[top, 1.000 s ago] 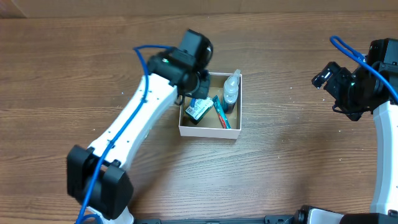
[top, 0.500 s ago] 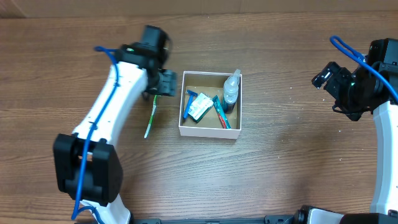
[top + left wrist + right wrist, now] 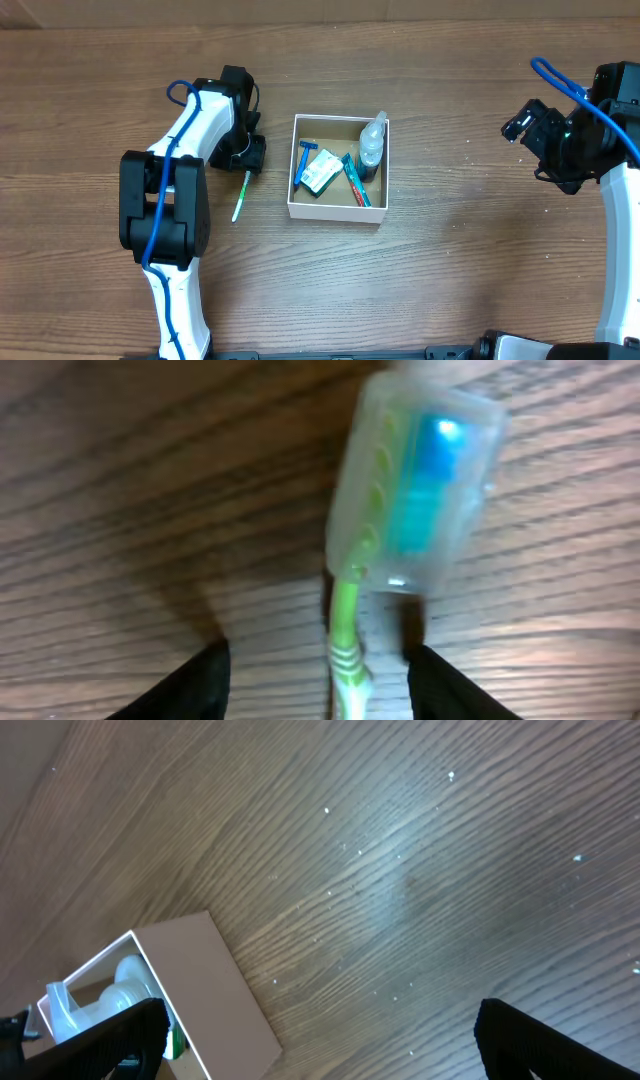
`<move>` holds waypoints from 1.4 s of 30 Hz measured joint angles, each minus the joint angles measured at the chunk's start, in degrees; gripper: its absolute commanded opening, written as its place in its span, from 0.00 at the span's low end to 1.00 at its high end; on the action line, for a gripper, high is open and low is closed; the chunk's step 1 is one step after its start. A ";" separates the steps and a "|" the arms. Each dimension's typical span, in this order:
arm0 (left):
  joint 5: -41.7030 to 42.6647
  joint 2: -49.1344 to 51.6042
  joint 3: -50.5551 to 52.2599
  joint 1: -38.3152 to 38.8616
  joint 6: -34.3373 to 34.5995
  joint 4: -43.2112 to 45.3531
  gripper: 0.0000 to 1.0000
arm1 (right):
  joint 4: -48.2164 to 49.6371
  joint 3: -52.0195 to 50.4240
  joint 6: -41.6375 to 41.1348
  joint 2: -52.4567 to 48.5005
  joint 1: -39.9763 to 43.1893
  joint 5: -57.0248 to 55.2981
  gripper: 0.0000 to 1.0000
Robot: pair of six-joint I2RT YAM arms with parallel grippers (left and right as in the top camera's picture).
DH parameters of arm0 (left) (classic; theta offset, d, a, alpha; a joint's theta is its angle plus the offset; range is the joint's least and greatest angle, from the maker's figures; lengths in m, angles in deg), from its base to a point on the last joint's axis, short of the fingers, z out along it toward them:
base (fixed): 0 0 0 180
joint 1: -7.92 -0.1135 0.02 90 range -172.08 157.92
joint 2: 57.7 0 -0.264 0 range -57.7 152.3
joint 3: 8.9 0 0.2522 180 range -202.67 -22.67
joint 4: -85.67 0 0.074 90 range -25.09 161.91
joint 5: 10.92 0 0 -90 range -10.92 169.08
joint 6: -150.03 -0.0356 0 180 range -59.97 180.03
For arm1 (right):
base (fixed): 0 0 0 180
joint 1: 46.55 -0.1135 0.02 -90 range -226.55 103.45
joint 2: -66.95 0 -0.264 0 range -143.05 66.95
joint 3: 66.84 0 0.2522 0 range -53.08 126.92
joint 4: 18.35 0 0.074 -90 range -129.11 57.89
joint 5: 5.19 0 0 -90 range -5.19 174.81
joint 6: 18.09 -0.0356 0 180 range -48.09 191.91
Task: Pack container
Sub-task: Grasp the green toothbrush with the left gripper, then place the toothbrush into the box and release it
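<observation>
Green and white, the toothbrush (image 3: pixel 240 195) lies flat on the wooden bench (image 3: pixel 450 270), just left of the container (image 3: pixel 335 212), with a strip of bare wood between its handle and the container's left wall. The left end effector (image 3: pixel 318 655) sits low over the brush's head end. In the left wrist view its two dark fingers (image 3: pixel 190 685) stand apart on either side of the green handle. A gap shows on both sides, so nothing is gripped. A clear cap (image 3: pixel 420 480) over the blue bristles lies just beyond the fingertips. Whether the fingertips touch the bench cannot be told.

The right end effector (image 3: pixel 320 1015) hangs well off to the right of the container. Its fingers are spread wide with only wood grain between them, and a corner of the container's white wall is visible at the lower left of its wrist view.

The container rests near the middle of the bench, open side up. Inside it a clear bottle (image 3: pixel 372 145) stands in the far right corner. A blue razor (image 3: pixel 303 160) lies along the left wall, and a small packet (image 3: pixel 320 177) and a teal and red item (image 3: pixel 355 185) lie between them. Brown cardboard floor shows along the container's far edge. Open bench surrounds the container in front and to the right.
</observation>
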 measured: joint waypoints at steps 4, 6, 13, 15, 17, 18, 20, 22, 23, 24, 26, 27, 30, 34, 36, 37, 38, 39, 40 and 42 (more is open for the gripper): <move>0.04 0.04 0.00 -0.04 -0.26 0.39 0.29 | 0.02 0.00 -0.02 0.00 0.00 0.00 1.00; 0.09 0.04 0.00 -0.02 -0.68 0.37 0.23 | 0.00 0.00 0.00 0.00 0.00 0.00 1.00; 1.31 0.13 0.00 0.17 -0.09 -2.62 0.05 | 0.02 0.00 0.00 0.00 0.00 0.00 1.00; 1.40 0.11 -0.04 0.37 0.09 -3.19 0.05 | 0.02 0.00 0.02 0.00 0.00 0.00 1.00; 1.42 -0.07 -0.02 0.59 0.13 -3.96 0.05 | 0.04 0.00 0.02 0.00 0.00 0.00 1.00; 1.44 -0.42 0.07 0.68 0.13 -4.26 0.05 | 0.02 0.00 0.00 0.00 0.00 0.00 1.00; 1.46 -2.19 0.33 0.92 0.28 -4.63 0.05 | 0.00 0.00 0.00 0.00 0.00 -0.02 1.00; 1.88 -6.69 0.57 1.49 0.63 -5.03 0.06 | 0.02 0.00 0.02 0.00 0.00 0.00 1.00; 2.32 -9.88 0.59 1.95 0.94 -4.85 0.07 | 0.02 0.00 0.00 0.00 0.00 0.00 1.00; 2.69 -12.68 0.59 2.51 1.29 -4.72 0.07 | 0.02 0.00 0.00 0.00 0.00 0.00 1.00; 3.45 -20.15 0.52 4.76 2.36 -3.82 0.08 | 0.00 0.00 0.02 0.00 0.00 0.00 1.00; 3.69 -22.67 0.42 5.95 2.78 -3.39 0.08 | 0.02 0.00 0.00 0.00 0.00 -0.02 1.00; 4.37 -29.92 -0.28 12.04 4.37 -0.87 0.09 | 0.02 0.00 0.02 0.00 0.00 0.00 1.00; 4.13 -30.03 -0.48 18.62 7.08 0.98 0.11 | 0.02 0.00 0.00 0.00 0.00 -0.02 1.00; 3.26 -27.74 -0.48 20.46 8.55 2.40 0.13 | 0.04 0.00 0.00 0.00 0.00 0.02 1.00; 3.02 -26.62 -0.46 21.03 8.94 3.04 0.17 | 0.02 0.00 0.02 0.00 0.00 -0.02 1.00; 2.75 -25.14 -0.46 21.55 9.42 3.89 0.20 | 0.02 0.00 0.04 0.00 0.00 0.00 1.00; 2.60 -23.74 -0.46 21.84 9.66 4.61 0.24 | 0.02 0.00 0.02 0.00 0.00 0.00 1.00; 2.40 -22.47 -0.39 22.01 9.88 5.20 0.28 | 0.04 0.00 0.00 0.00 0.00 0.00 1.00; 2.01 -20.52 -0.35 22.03 10.64 5.92 0.36 | 0.02 0.00 0.00 0.00 0.00 -0.02 1.00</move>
